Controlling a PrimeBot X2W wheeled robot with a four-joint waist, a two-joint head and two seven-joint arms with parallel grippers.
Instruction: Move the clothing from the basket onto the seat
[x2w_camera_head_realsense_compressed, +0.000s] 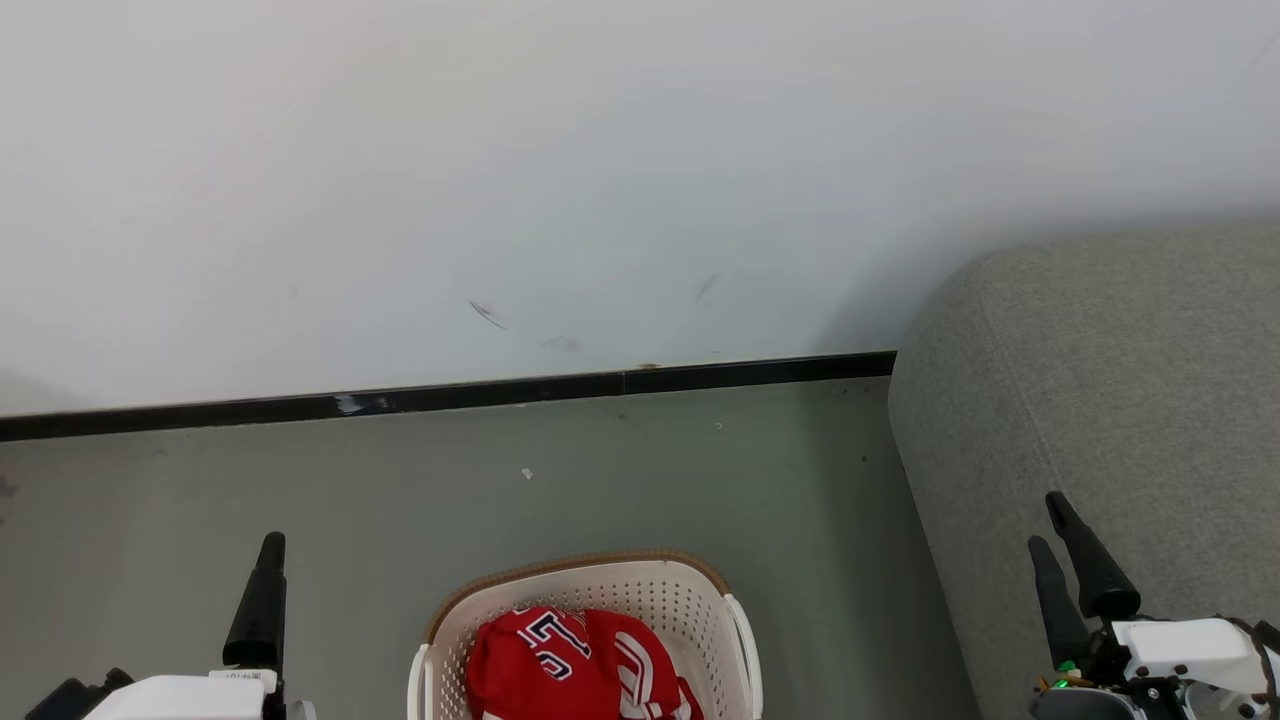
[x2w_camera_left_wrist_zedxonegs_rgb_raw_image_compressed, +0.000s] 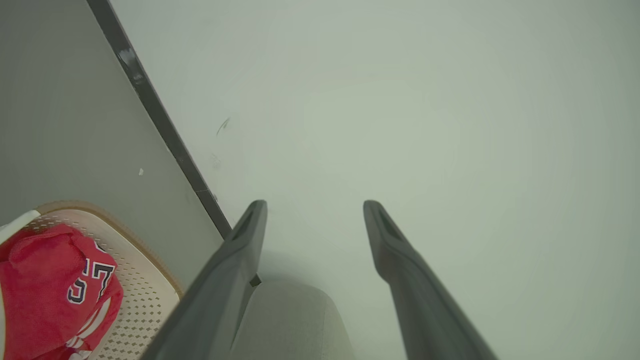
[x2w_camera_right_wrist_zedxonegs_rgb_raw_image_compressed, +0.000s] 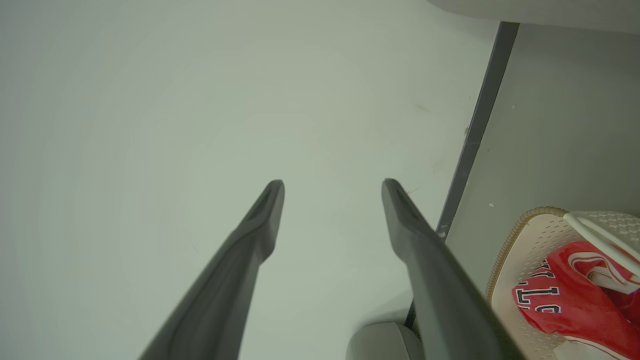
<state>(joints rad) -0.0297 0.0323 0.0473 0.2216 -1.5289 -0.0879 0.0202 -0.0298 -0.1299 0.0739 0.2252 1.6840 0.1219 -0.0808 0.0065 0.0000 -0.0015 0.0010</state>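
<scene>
It seems nothing is moved yet: the clothes (x2w_camera_head_realsense_compressed: 575, 665) lie in the basket (x2w_camera_head_realsense_compressed: 692, 600) near the sofa (x2w_camera_head_realsense_compressed: 1130, 380), and the left pincer (x2w_camera_left_wrist_zedxonegs_rgb_raw_image_compressed: 315, 206) and right pincer (x2w_camera_right_wrist_zedxonegs_rgb_raw_image_compressed: 332, 184) are open and empty.

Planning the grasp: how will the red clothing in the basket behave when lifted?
The clothing lies crumpled in folds, so it is probably floppy and would drape from a pinch. The fabric looks thin, so likely light. Hanging parts might drag on the basket rim.

clothing (x2w_camera_head_realsense_compressed: 565, 668): soft red fabric | basket (x2w_camera_head_realsense_compressed: 692, 596): perforated cream plastic, woven-look rim | seat (x2w_camera_head_realsense_compressed: 1100, 380): matt grey textile
</scene>
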